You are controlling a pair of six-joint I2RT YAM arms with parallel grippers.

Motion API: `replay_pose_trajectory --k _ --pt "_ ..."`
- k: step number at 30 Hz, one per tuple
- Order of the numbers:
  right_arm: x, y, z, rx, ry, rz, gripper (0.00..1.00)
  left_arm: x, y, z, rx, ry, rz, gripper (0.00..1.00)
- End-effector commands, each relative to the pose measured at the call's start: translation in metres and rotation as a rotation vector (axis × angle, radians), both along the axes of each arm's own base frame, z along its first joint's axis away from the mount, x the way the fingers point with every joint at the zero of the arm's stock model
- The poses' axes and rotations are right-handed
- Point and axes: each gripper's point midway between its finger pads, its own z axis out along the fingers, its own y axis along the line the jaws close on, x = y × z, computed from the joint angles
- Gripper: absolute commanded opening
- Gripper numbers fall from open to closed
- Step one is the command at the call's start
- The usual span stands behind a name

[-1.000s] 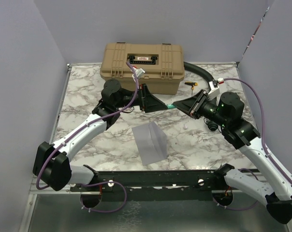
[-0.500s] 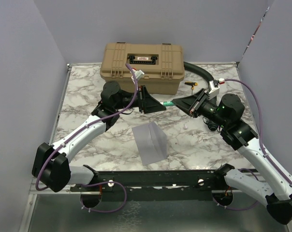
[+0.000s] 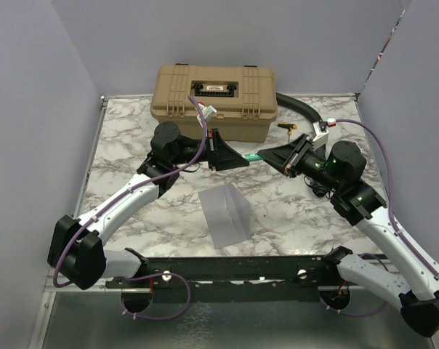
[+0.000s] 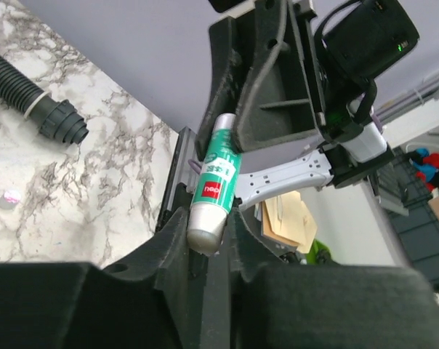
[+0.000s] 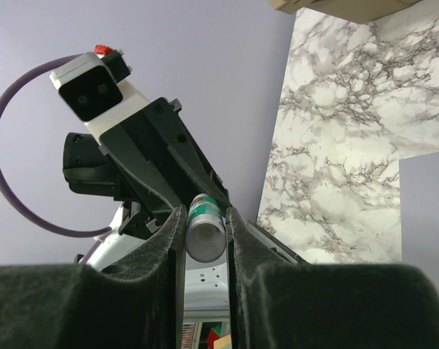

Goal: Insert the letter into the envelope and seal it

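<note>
A green and white glue stick (image 3: 254, 155) hangs in the air in front of the tan case, held at both ends. My left gripper (image 3: 243, 161) is shut on one end; its silver base sits between the fingers in the left wrist view (image 4: 216, 182). My right gripper (image 3: 265, 153) is shut on the other end, seen in the right wrist view (image 5: 205, 227). The grey-lavender envelope (image 3: 227, 213) lies flat on the marble table below and nearer, apart from both grippers. The tan-brown letter is not in view.
A tan hard case (image 3: 214, 98) stands at the back of the table. A black corrugated hose (image 3: 303, 109) curves behind the right arm and also shows in the left wrist view (image 4: 30, 102). A small orange-handled tool (image 3: 286, 126) lies near the case's right end.
My right gripper has barely moved and still grips the glue stick's far end. The envelope has not moved.
</note>
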Motion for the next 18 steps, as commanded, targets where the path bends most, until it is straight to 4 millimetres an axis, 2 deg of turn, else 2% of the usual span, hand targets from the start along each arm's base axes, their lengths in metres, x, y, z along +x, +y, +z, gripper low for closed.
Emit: replay_pose_trajectory --k 1,2,3,6,8,12,13,15,18 --pt "-0.003 0.002 -0.001 0.005 -0.003 0.020 0.00 -0.005 0.005 0.007 -0.020 -0.067 -0.011 0.07" --pt "-0.003 0.002 -0.002 0.004 0.000 0.019 0.00 -0.005 0.005 0.007 -0.019 -0.066 -0.012 0.02" --pt "-0.003 0.003 -0.002 0.004 0.001 0.021 0.00 -0.005 0.005 0.006 -0.017 -0.064 -0.012 0.00" --pt "-0.004 0.005 -0.001 0.000 -0.004 0.037 0.02 -0.005 0.005 0.004 -0.014 -0.063 -0.016 0.00" --pt "-0.004 0.008 0.001 -0.004 -0.015 0.057 0.14 -0.005 0.005 0.003 -0.012 -0.061 -0.016 0.00" --pt "-0.007 0.018 0.005 -0.012 -0.048 0.133 0.50 -0.003 0.004 0.001 -0.010 -0.059 -0.016 0.00" --pt "-0.008 0.022 0.004 -0.017 -0.052 0.159 0.55 -0.003 0.003 0.001 -0.009 -0.058 -0.016 0.00" --pt "-0.010 0.029 0.006 -0.025 -0.068 0.214 0.59 -0.002 0.003 0.000 -0.008 -0.055 -0.017 0.00" --pt "-0.011 0.037 0.008 -0.034 -0.088 0.277 0.60 -0.001 0.002 -0.002 -0.004 -0.047 -0.019 0.00"
